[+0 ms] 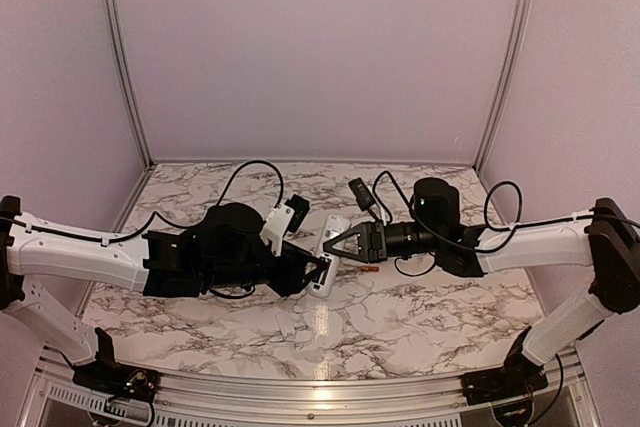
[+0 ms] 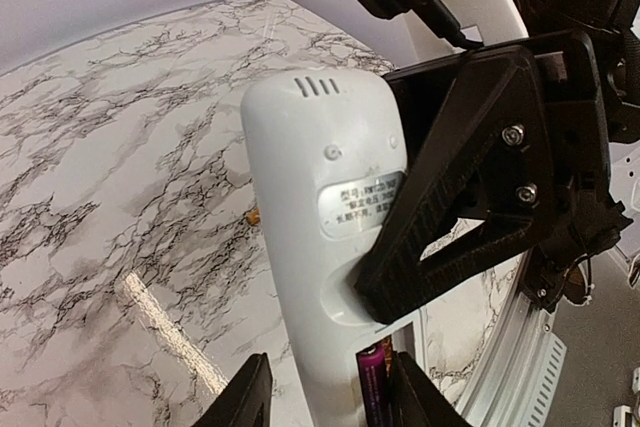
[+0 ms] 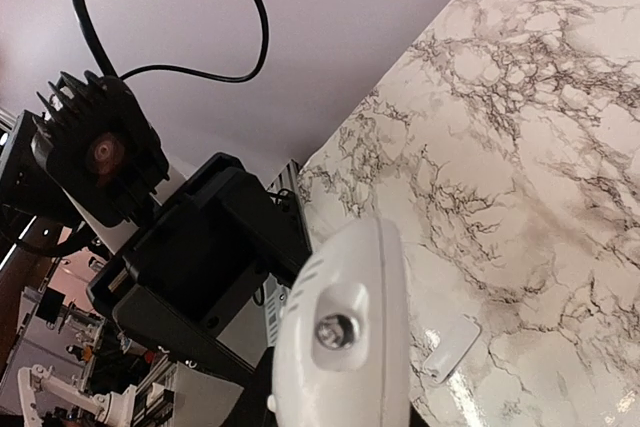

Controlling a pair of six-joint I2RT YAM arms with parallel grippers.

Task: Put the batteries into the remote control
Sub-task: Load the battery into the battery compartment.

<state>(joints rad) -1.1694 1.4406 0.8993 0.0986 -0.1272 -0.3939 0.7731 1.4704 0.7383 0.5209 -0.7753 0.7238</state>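
White and back-up above the counter point(image 1: 420, 317), the remote control point(image 2: 310, 207) sits clamped in the right hand with a dark battery point(image 2: 372, 377) loaded, while the left hand, its opening unclear, is at the back and probably next needs the orange battery point(image 1: 371, 269) lying below.

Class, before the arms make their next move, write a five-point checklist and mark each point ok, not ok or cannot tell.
1. Right end effector grips the remote control: ok.
2. Dark battery seated in the remote: ok.
3. Orange battery loaded: not ok, it lies on the table.
4. Left end effector shut: cannot tell, its opening is unclear at the remote's back.
5. White flat piece lies on the table: ok.
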